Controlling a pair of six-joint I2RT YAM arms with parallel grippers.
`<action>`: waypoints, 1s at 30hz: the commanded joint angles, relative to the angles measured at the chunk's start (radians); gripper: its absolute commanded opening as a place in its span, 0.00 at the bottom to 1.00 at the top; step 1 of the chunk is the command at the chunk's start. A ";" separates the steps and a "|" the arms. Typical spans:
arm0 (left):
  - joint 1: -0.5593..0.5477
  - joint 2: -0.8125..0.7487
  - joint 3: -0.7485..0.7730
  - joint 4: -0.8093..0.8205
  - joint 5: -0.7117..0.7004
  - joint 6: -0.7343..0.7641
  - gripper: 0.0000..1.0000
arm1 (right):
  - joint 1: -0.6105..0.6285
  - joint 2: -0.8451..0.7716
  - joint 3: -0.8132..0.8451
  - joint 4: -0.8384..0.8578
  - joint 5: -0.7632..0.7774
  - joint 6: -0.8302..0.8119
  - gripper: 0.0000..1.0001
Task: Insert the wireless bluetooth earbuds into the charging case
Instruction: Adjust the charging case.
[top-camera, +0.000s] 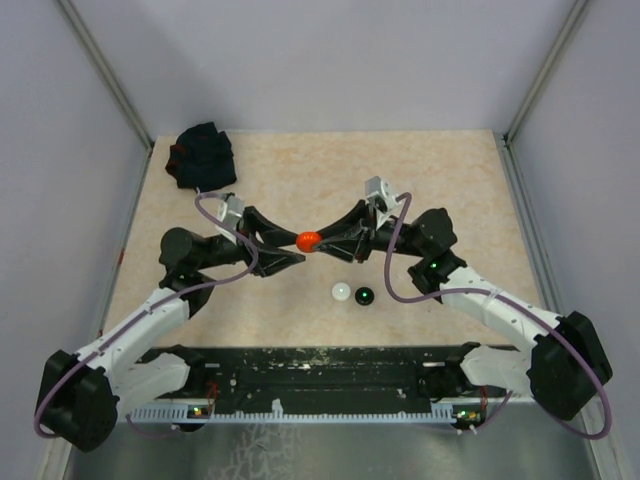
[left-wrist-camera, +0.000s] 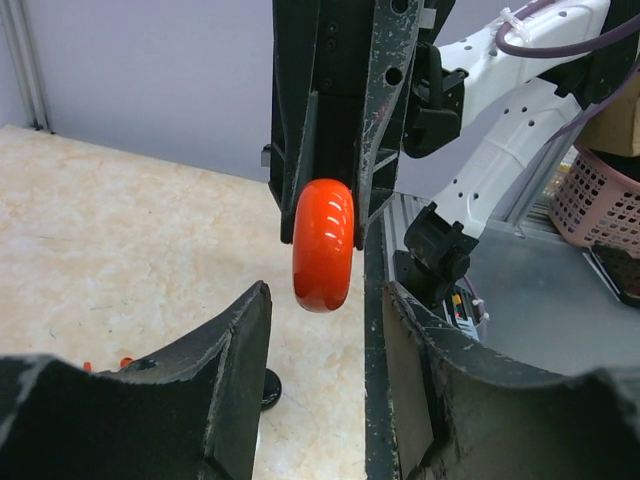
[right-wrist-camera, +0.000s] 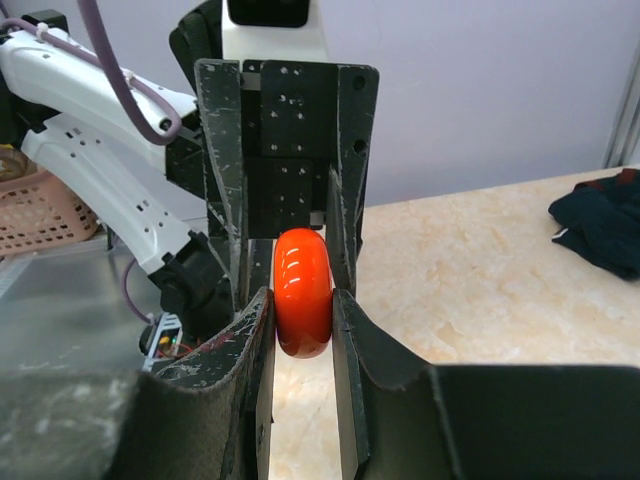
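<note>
My two arms meet over the middle of the table. The largest loose thing, the crumpled black fabric bundle (top-camera: 203, 155), lies well apart in the far left corner. The right claw (right-wrist-camera: 301, 300) is pressed on the glossy orange-red round case (top-camera: 307, 240) and holds it in the air, standing on its edge. The left claw (left-wrist-camera: 327, 300) is spread around the same case, one finger on each side, with a gap on both sides.

I judge that this step is opening the case or passing it over, and the case looks shut to me. For the next move, the left claw must close squarely on the case and not push it out of the right claw.

On the near side of the case, a small white round disc (top-camera: 341, 292) and a small black round disc with a green spot (top-camera: 364, 296) lie just beside each other. Two tiny red pieces (left-wrist-camera: 125, 362) lie on the table. They may be earbuds, but they are too small to tell.

The beige speckled table (top-camera: 440, 180) stands between pale grey walls (top-camera: 330, 60).
</note>
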 joint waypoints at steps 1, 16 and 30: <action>0.002 0.022 0.000 0.075 0.016 -0.051 0.53 | -0.006 0.002 0.007 0.092 -0.035 0.028 0.00; 0.003 0.035 0.047 -0.045 0.066 0.016 0.40 | 0.004 -0.002 0.062 -0.085 -0.056 -0.062 0.00; 0.003 0.006 0.140 -0.419 0.084 0.313 0.00 | 0.011 -0.023 0.119 -0.251 -0.042 -0.140 0.24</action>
